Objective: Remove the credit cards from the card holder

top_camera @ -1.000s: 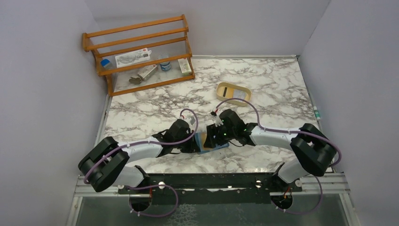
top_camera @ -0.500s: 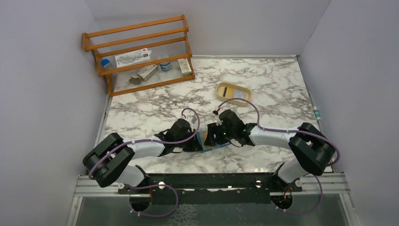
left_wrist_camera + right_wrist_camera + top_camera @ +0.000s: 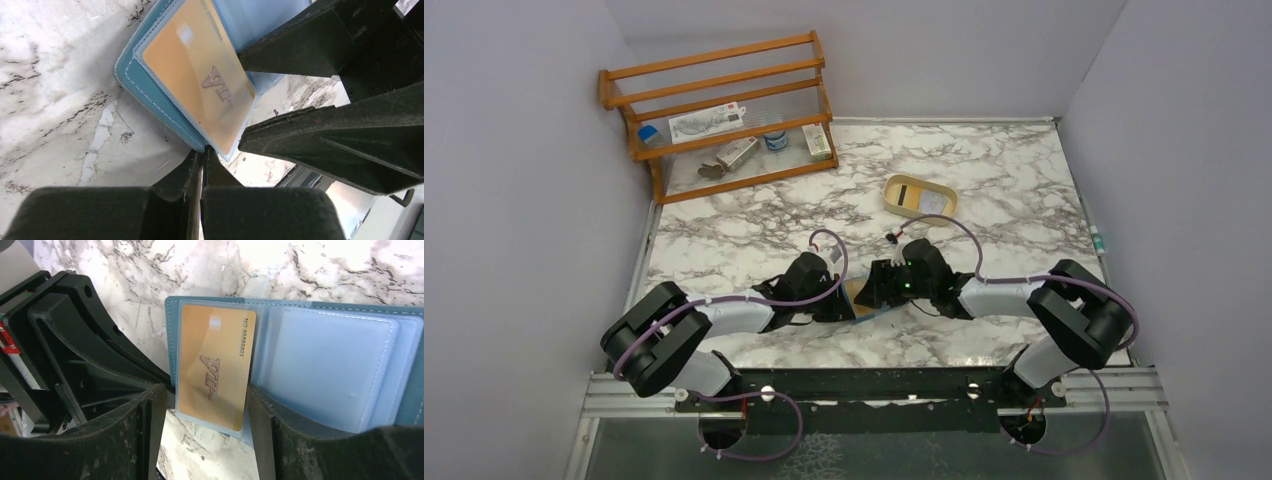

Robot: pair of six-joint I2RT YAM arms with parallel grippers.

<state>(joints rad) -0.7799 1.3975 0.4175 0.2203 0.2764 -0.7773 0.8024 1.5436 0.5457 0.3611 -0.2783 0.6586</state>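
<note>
The card holder (image 3: 171, 335) is a teal wallet lying open on the marble, with clear sleeves (image 3: 330, 365). A gold credit card (image 3: 215, 370) marked VIP sits in the outermost sleeve. My left gripper (image 3: 202, 162) is shut on the holder's near edge (image 3: 150, 102), just beside the gold card (image 3: 200, 70). My right gripper (image 3: 205, 435) is open, one finger on each side of the gold card's lower end, and the right finger (image 3: 260, 425) lies against the sleeve's edge. From above, both grippers meet over the holder (image 3: 864, 300) and hide most of it.
A tan tray (image 3: 889, 195) stands behind the grippers with a pale card (image 3: 934, 201) in it. A wooden rack (image 3: 724, 110) with small items fills the back left corner. Grey walls close in both sides.
The right wrist has swung slightly to the right and the holder has tilted, so more of its gold side now shows from above. Neither gripper's jaws have changed.
</note>
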